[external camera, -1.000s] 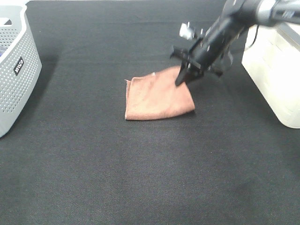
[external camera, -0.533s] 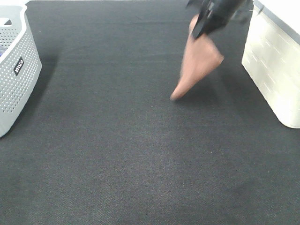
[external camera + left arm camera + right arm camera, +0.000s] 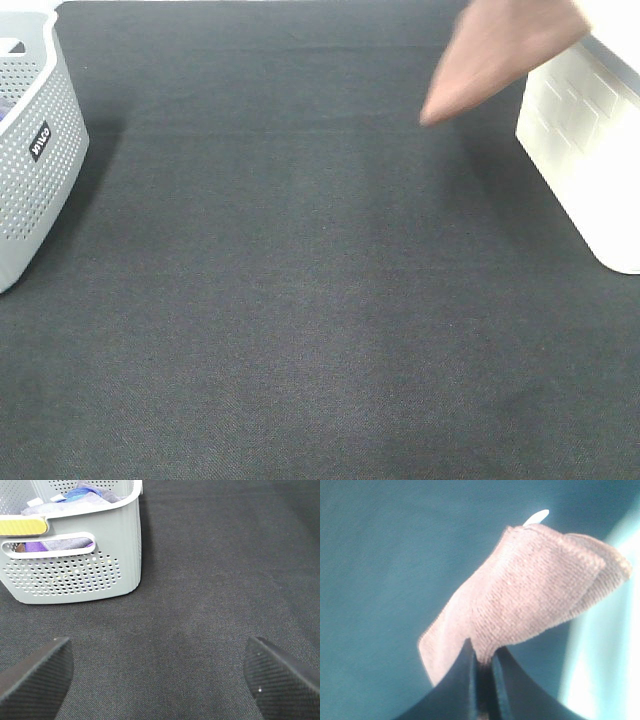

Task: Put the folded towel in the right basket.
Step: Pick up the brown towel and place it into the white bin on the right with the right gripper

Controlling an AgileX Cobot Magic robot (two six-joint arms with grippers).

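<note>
Where right hand [image 3: 482,662] pinches — towel [image 3: 530,585] hangs beyond.

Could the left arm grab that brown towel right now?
Probably not: the towel hangs pinched in the right fingers near the white basket, while the left fingers sit open by the grey basket.

Exterior cam looks down from high on the dark table [image 3: 300,300], grey basket [image 3: 35,140] at left edge, white basket [image 3: 585,150] at right. Left wrist cam sits low near that grey basket; right wrist cam is tight on the towel [image 3: 530,585], also in exterior
</note>
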